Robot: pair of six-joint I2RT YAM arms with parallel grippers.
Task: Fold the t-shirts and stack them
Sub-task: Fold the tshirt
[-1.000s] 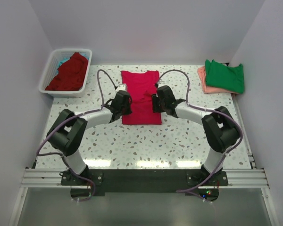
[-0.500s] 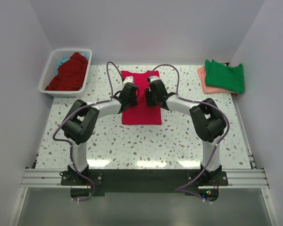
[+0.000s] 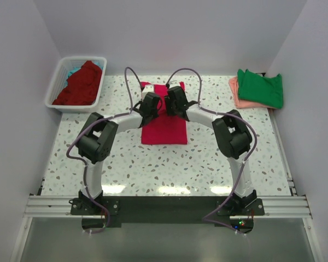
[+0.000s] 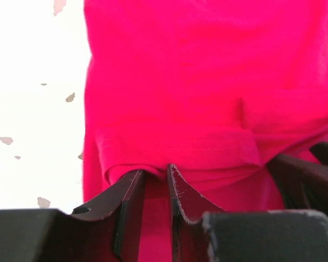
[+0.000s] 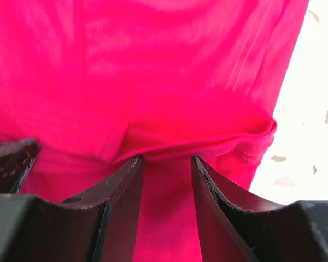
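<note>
The crimson-pink t-shirt (image 3: 164, 131) lies folded into a narrow strip at the table's middle back. My left gripper (image 3: 152, 102) and right gripper (image 3: 174, 101) sit side by side over its far part. In the left wrist view the left gripper (image 4: 156, 170) has its jaws nearly together on a raised hemmed fold of the shirt (image 4: 175, 153). In the right wrist view the right gripper (image 5: 167, 158) has its tips apart at a raised fold of the shirt (image 5: 197, 142), with a wider gap. A green t-shirt (image 3: 261, 87) lies on a salmon-pink one (image 3: 235, 90) at the back right.
A white slatted basket (image 3: 57, 82) at the back left holds a dark red t-shirt (image 3: 81, 82) over a teal one (image 3: 72, 71). White walls close in the speckled table (image 3: 208, 158) on three sides.
Both grippers have moved from the shirt's middle toward its far end and closer together. The shirt's near edge has stayed put.
</note>
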